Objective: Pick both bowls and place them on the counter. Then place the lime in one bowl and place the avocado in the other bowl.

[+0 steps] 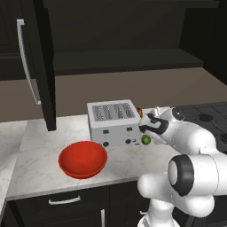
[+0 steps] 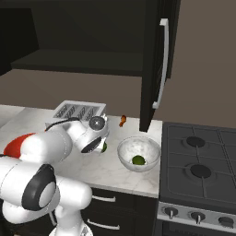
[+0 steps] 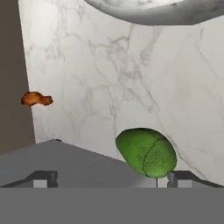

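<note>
Although the white arm covers much of the desk (image 1: 40, 173) in both base views, the main things can still be placed. Largest is the white marble desk with grey veins, set over dark cabinet drawers, with a dark stove (image 2: 203, 161) at its right end and a dark upper cabinet door (image 2: 159, 60) with a long pale handle hanging open above. A silver toaster (image 1: 111, 122) stands toward the back of the desk; in the right base view the arm hides its lower part. The red bowl (image 1: 83, 159) sits on the desk just left of the toaster and in front of it, and in the right base view it is mostly hidden behind the arm. The white marbled bowl (image 2: 138, 153) sits on the desk near the stove, holding a green fruit, the lime (image 2: 138, 160). The jaws (image 1: 148, 135) hover low beside the toaster's front right corner, and the avocado (image 3: 146, 152) lies on the desk just beyond their tips, toward the right-hand tip. I cannot tell whether the jaws are spread or touching it. A small orange object (image 3: 36, 99) lies near the back wall, too small to identify.
</note>
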Robot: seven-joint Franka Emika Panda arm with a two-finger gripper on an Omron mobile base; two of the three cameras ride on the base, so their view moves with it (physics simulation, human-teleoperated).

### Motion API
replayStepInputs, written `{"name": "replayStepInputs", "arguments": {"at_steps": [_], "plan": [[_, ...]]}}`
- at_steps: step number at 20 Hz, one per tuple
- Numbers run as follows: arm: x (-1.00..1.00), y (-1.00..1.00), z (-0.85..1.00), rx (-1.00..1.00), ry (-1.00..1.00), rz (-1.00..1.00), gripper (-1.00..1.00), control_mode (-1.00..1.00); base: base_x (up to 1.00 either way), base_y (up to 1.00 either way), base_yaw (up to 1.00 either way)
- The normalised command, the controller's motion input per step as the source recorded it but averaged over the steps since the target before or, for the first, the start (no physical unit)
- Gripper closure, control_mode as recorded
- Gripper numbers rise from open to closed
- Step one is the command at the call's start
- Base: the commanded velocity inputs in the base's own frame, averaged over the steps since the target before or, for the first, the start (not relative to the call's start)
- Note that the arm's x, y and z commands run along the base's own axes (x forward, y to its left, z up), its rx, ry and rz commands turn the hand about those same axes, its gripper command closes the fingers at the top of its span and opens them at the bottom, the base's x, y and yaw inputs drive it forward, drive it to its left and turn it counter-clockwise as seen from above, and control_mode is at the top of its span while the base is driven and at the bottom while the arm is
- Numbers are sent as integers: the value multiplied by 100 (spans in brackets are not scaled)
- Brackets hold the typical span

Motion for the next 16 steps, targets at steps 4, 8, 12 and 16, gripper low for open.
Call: {"name": "replayStepInputs", "arguments": {"at_steps": [4, 8, 12, 16], "plan": [[10, -2, -6, 0, 4, 11, -100, -100, 0, 0, 0], [0, 0, 0, 0, 6, 7, -100, -100, 0, 0, 0], [0, 0, 0, 0, 9, 4, -100, -100, 0, 0, 0], [3, 0, 0, 0, 15, 1, -100, -100, 0, 0, 0]]}}
